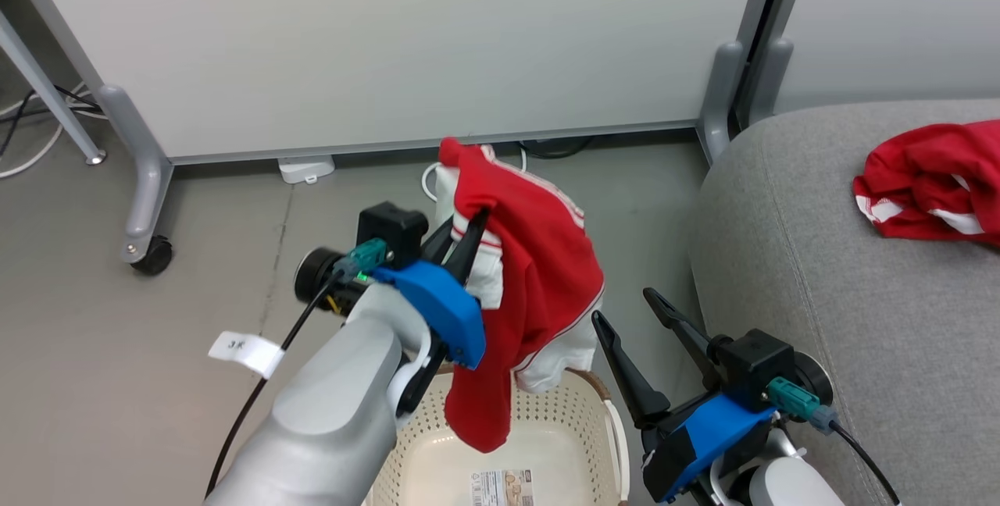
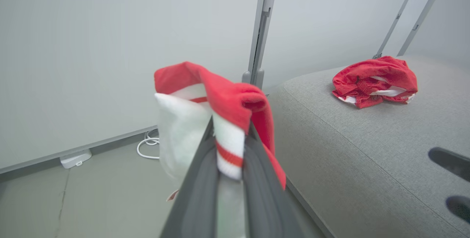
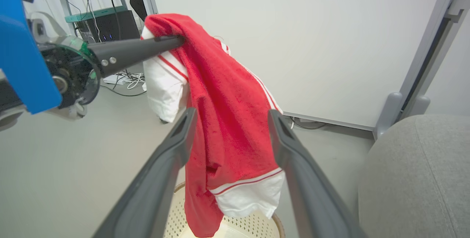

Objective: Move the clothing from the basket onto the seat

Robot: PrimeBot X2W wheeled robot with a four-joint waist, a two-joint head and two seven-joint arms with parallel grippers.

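Observation:
My left gripper [image 1: 471, 219] is shut on a red garment with white panels [image 1: 539, 272] and holds it in the air above the cream basket [image 1: 582, 420]; the cloth's lower end hangs down into the basket. In the left wrist view the fingers [image 2: 200, 179] pinch a white and red striped fold [image 2: 229, 146]. My right gripper [image 1: 623, 308] stands open beside the basket, right of the hanging cloth, touching nothing. A second red garment [image 1: 930, 178] lies crumpled on the grey seat [image 1: 812, 272], which stands to the right of the basket.
A white partition wall [image 1: 391, 37] on grey wheeled feet [image 1: 144, 201] stands behind the basket. White cables and a power adapter [image 1: 306, 169] lie at its base. A paper tag [image 1: 244, 351] hangs from the left arm's cable. Grey floor spreads to the left.

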